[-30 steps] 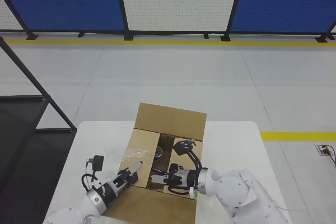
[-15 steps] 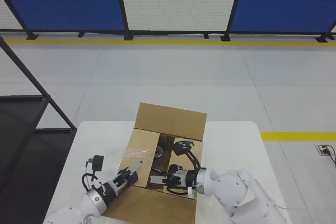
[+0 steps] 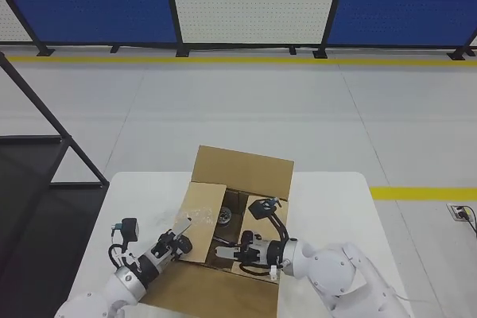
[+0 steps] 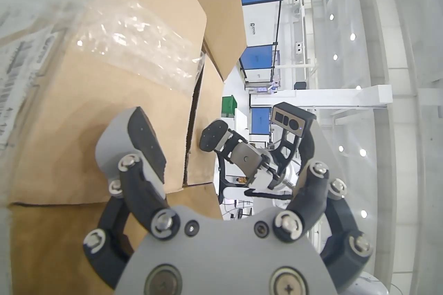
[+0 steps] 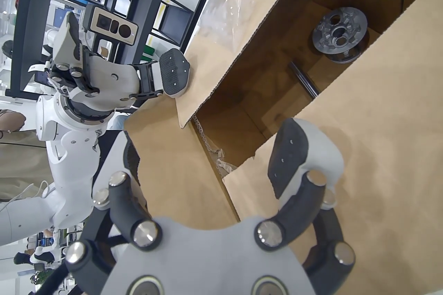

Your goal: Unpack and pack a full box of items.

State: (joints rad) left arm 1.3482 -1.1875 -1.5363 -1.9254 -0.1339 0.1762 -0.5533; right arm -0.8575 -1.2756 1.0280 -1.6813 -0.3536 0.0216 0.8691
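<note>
On the white table (image 3: 135, 199), the left gripper (image 3: 179, 238) is spread wide and empty, one pad (image 5: 174, 71) touching the side flap of the open brown cardboard box (image 3: 242, 168). The right gripper (image 3: 222, 253), also wide apart and empty, is at the opposite flap. A dark grey spoked metal disc (image 5: 341, 33) lies inside the box, and crumpled clear plastic film (image 4: 138, 37) lies on the side flap.

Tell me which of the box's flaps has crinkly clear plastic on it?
The flap on the robot's left, beside the left gripper; clear plastic clings to it, while the other flaps are bare cardboard.
</note>
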